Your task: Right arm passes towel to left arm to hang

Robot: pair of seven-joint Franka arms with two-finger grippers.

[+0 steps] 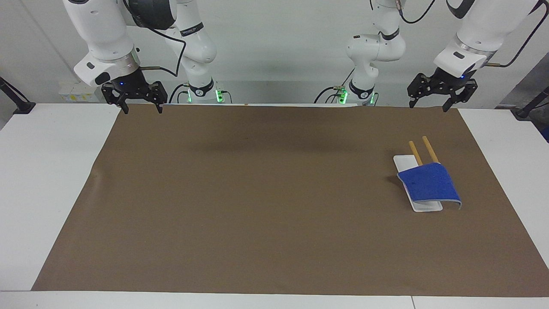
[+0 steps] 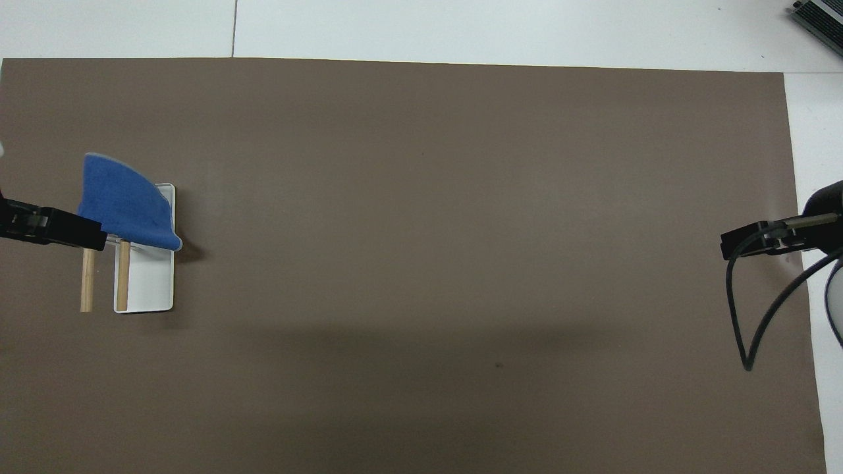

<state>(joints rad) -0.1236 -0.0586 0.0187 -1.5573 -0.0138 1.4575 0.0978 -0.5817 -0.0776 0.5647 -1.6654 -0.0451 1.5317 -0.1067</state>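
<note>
A small rectangular bright-blue microfibre towel (image 1: pixel 429 184) with pale grey stitched edging is draped over the ends of two slanted wooden dowel bars (image 1: pixel 423 151) that rise from a flat white rectangular rack base (image 1: pixel 405 162). The rack stands on a brown mat (image 1: pixel 266 197) covering the white table (image 1: pixel 51 180), toward the left arm's end of the table. The towel covers the part of the rack farther from the robots; the bare dowel ends point toward them. One edge of the cloth hangs past the base on the side toward the table's end.

The left gripper (image 1: pixel 429 104) hangs in the air over the mat's edge at the robots' end, its two black fingers spread apart and holding nothing. The towel lies well apart from it, farther down the table and on roughly the same line out from the robots. The towel's long axis runs along the dowels, out from the robots and slightly aslant.

The right gripper (image 1: pixel 140 108) hangs over the mat's corner at the right arm's end, fingers also spread and empty. This arm waits. It is much farther from the towel than the left gripper, with nearly the whole table between.

Judging by the towel resting on the rack with both grippers clear, the hanging looks done.
</note>
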